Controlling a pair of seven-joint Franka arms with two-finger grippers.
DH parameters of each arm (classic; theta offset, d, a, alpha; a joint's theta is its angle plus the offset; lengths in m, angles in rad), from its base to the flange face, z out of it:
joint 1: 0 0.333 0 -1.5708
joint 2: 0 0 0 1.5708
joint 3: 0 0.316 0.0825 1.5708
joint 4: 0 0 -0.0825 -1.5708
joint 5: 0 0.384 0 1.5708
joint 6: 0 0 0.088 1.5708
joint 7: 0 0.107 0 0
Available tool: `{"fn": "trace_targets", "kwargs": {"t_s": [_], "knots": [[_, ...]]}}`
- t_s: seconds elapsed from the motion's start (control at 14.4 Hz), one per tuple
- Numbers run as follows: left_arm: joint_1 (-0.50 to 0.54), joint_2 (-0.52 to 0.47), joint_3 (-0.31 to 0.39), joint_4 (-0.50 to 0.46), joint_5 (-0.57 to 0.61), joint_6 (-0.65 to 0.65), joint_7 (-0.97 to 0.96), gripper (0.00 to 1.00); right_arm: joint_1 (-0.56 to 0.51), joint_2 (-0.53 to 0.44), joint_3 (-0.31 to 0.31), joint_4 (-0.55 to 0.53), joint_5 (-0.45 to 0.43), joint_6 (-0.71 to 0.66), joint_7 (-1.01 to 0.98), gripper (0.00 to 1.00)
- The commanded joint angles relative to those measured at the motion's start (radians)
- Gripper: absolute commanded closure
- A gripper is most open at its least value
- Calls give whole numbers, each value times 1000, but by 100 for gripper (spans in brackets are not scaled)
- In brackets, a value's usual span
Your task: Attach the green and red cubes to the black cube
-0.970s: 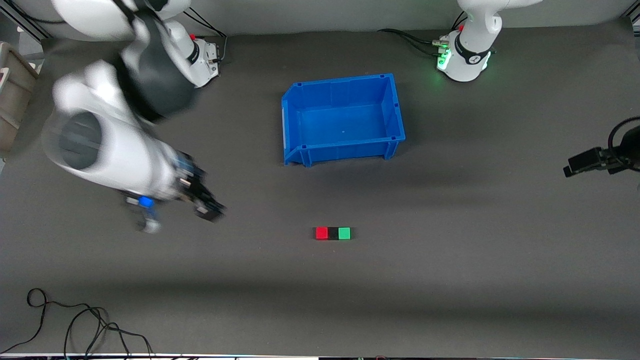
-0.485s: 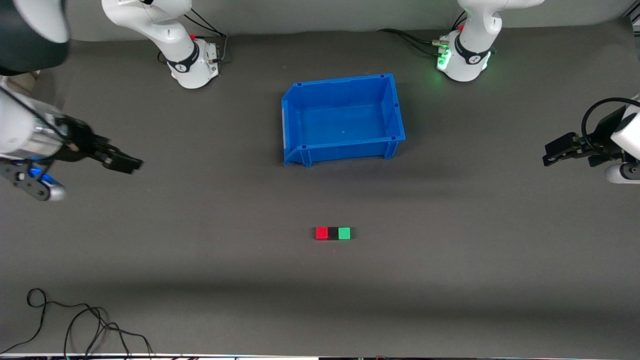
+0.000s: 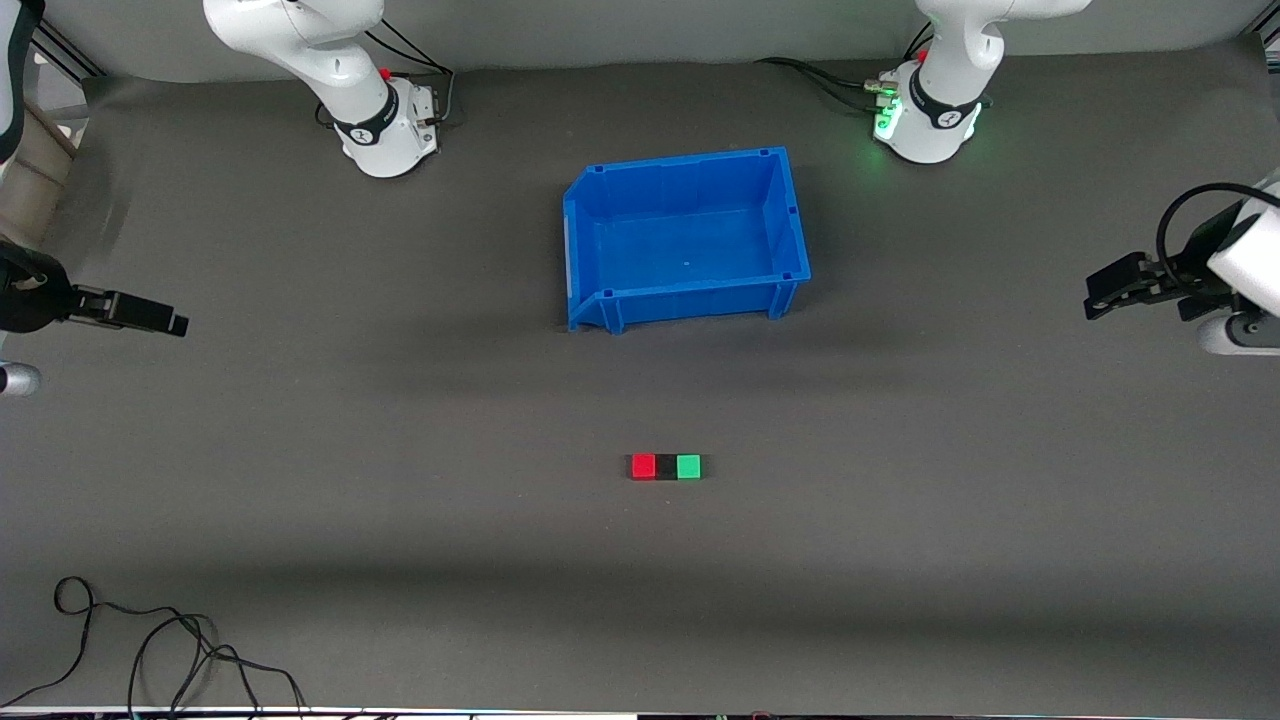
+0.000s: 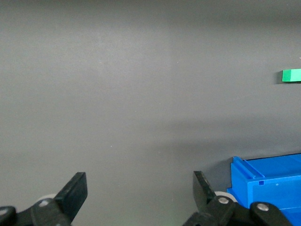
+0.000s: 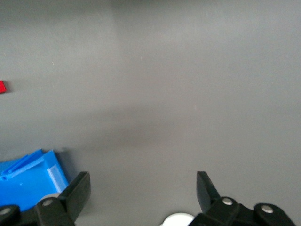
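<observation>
The red cube (image 3: 644, 466), the black cube (image 3: 666, 467) and the green cube (image 3: 688, 466) lie touching in one row on the dark mat, the black one in the middle, nearer to the front camera than the blue bin (image 3: 590, 225). My left gripper (image 3: 1105, 292) is open and empty over the mat at the left arm's end of the table. My right gripper (image 3: 165, 322) is open and empty over the right arm's end. The green cube shows in the left wrist view (image 4: 291, 75), the red cube at the edge of the right wrist view (image 5: 2, 86).
The blue bin stands empty between the two arm bases; a corner of it shows in the left wrist view (image 4: 268, 181) and the right wrist view (image 5: 28, 176). Loose black cables (image 3: 150, 640) lie at the mat's near corner at the right arm's end.
My right arm has swung away from near the cube row out to its end of the table. My left gripper has come a little inward. The cubes have not moved.
</observation>
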Motion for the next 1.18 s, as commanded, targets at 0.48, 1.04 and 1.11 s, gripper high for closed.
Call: {"fn": "trace_targets", "kwargs": {"t_s": [0.48,1.04,1.11], "knots": [[-13,-47,10,-47,17,-13,76,0,46,-150,4,-215,-81,137,-22,0],[-10,-36,13,-32,16,-11,79,0,-158,-158,215,-211,-83,135,-21,0],[-10,-36,13,-32,17,-11,79,0,-163,-157,220,-203,-83,135,-21,0]]}}
